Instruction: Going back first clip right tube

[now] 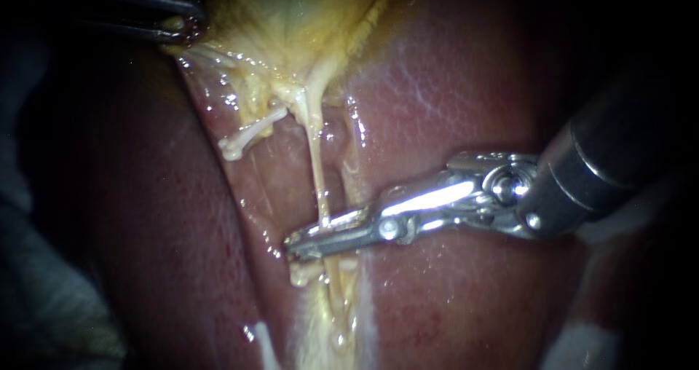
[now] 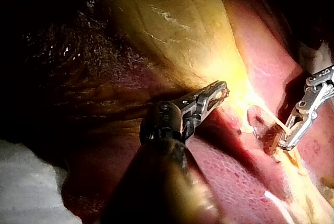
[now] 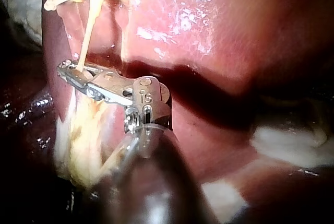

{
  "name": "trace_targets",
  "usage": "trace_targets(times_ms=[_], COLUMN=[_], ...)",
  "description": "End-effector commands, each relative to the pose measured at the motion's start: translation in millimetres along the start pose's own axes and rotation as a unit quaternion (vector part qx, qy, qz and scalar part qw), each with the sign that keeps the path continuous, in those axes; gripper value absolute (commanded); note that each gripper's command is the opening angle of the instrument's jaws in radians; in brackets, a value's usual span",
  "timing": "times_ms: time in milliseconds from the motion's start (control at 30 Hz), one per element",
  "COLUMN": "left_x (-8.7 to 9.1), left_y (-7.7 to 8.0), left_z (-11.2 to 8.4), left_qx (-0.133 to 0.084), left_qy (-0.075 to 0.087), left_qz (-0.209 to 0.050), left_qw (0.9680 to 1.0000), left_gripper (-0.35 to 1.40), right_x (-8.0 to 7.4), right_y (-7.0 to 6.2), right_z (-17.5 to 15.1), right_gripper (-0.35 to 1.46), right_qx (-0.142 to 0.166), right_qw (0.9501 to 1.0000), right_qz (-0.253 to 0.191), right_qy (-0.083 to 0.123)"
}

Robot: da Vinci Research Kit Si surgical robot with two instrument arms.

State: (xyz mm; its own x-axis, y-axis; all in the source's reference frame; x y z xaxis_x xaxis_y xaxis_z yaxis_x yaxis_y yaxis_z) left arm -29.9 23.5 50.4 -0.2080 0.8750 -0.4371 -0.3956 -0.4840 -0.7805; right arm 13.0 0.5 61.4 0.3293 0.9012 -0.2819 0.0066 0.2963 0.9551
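I held my right instrument with its pincer clamped across the right tube, low along it, over the liver | my left instrument, pincer gripping the gallbladder edge

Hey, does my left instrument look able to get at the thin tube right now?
Probably not. The left instrument has its jaws shut on the gallbladder, apart from the thin tube, and the right instrument lies across that tube. It would have to let go first.
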Motion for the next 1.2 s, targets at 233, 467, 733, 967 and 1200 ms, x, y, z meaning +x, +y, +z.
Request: trace_targets(times_ms=[233, 467, 733, 967, 1200], left_x=[0.0, 0.0, 0.0, 0.0, 0.0], left_y=[0.0, -0.1, -0.1, -0.2, -0.2], left_z=[0.0, 0.0, 0.0, 0.0, 0.0], left_qx=[0.000, 0.000, 0.000, 0.000, 0.000], left_qy=[0.000, 0.000, 0.000, 0.000, 0.000], left_qz=[0.000, 0.000, 0.000, 0.000, 0.000], left_qw=[1.0000, 1.0000, 1.0000, 1.0000, 1.0000], left_gripper=[-0.35, -0.35, -0.35, -0.35, -0.35], right_x=[0.3, -0.4, -1.1, -1.8, -1.7], right_y=[1.0, 3.4, 3.1, 0.9, -0.4], right_z=[0.7, 0.6, -1.1, -3.5, -5.8], right_gripper=[0.39, 0.46, 0.49, 0.50, 0.50], right_qx=[-0.017, -0.053, -0.061, -0.085, -0.097], right_qw=[0.9970, 0.9919, 0.9788, 0.9618, 0.9461], right_qz=[-0.071, -0.113, -0.195, -0.260, -0.309], right_qy=[0.025, 0.021, -0.006, 0.001, -0.006])
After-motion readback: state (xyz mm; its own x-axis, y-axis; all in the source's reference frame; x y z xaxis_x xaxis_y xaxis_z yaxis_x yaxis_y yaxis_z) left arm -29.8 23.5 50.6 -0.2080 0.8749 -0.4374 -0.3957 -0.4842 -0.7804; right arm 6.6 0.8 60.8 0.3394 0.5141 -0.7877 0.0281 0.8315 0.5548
